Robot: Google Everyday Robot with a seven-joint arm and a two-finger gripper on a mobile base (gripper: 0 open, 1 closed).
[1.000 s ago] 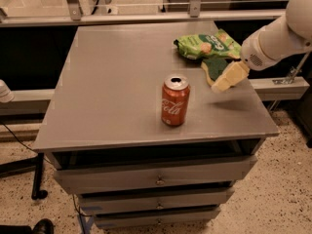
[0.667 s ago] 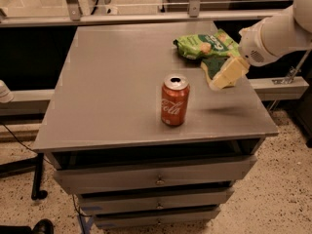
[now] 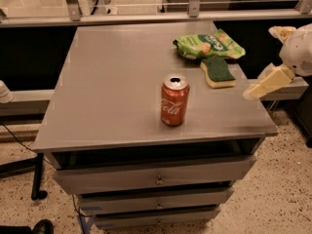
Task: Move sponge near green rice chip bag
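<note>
Table [image 3: 117,82]: a grey metal cabinet top, wide and flat. It carries all three loose things, which sit on its right half.

Drawers [image 3: 146,177]: grey fronts stacked under the top on the near side. Each has a small pull at its middle.

Floor [image 3: 287,199]: pale and speckled, showing to the near right and near left of the cabinet.

Side ledge [image 3: 287,89]: a grey shelf just off the table's right edge, behind my gripper.

My arm [image 3: 301,52]: a white rounded casing at the right edge of the scene, out beyond the table.

Green rice chip bag [image 3: 207,44]: lies flat and crinkled at the far right of the table. It is light green with pictures of pale round chips. It has white lettering that I cannot read.

Coca-Cola can [image 3: 174,100]: upright and red, with the white script running across its side and its silver top opened. It stands near the middle of the table, towards the near edge. It is left of the sponge, nearer than it, and well apart from it.

Sponge [image 3: 218,71]: lies flat on the table just on the near side of the bag, dark green scrub face up. Pale yellow foam shows along its near edge. I cannot tell whether its far corner touches the bag. It is apart from me.

My gripper [image 3: 265,83]: pale yellow, angled down and to the left. It hangs off the table's right edge, to the right of the sponge and a little nearer.

My jaws: they are apart.
</note>
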